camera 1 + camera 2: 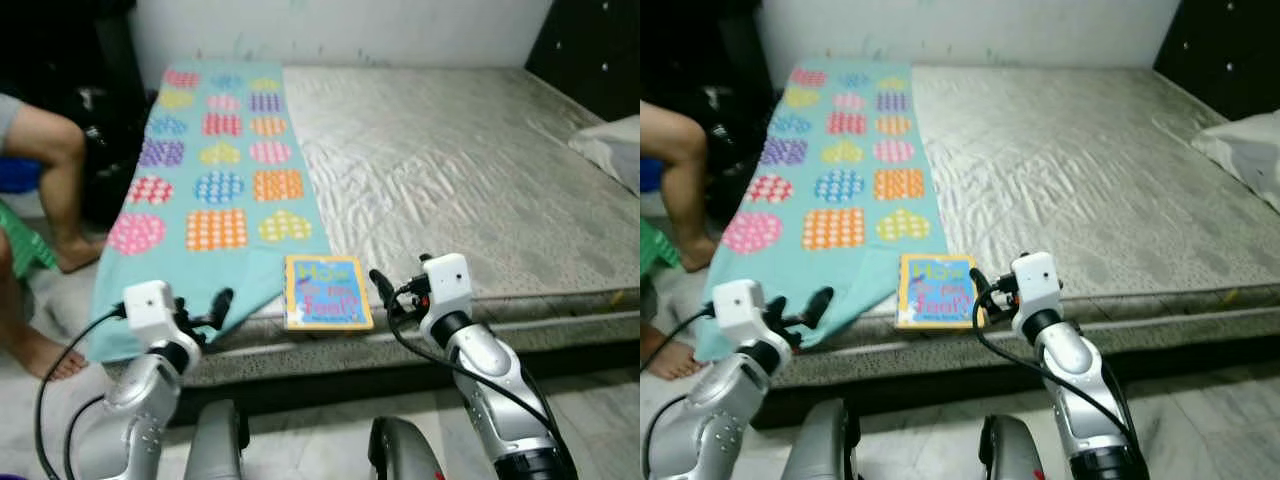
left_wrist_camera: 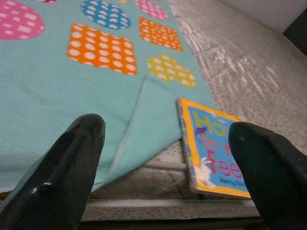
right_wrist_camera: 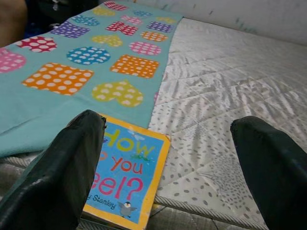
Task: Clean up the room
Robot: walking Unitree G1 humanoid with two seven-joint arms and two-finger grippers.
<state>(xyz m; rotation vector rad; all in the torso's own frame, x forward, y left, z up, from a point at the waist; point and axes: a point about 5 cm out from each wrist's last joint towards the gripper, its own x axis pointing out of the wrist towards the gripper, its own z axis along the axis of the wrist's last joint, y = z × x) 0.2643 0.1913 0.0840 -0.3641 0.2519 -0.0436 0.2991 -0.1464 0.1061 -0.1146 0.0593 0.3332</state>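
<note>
A person's bare leg (image 1: pixel 50 160) at nine o'clock; left pincer (image 2: pixel 163 167) spread wide over a fuzzy teal polka-dot blanket (image 1: pixel 215 180); a glossy rectangular book (image 1: pixel 327 292) on the quilted mattress (image 1: pixel 470 170) edge; right pincer (image 3: pixel 168 167) agape above it.

Both arms reach forward, left hand (image 2: pixel 163 177) and right hand (image 3: pixel 177 172) each apparently spread wide, holding nothing.
</note>
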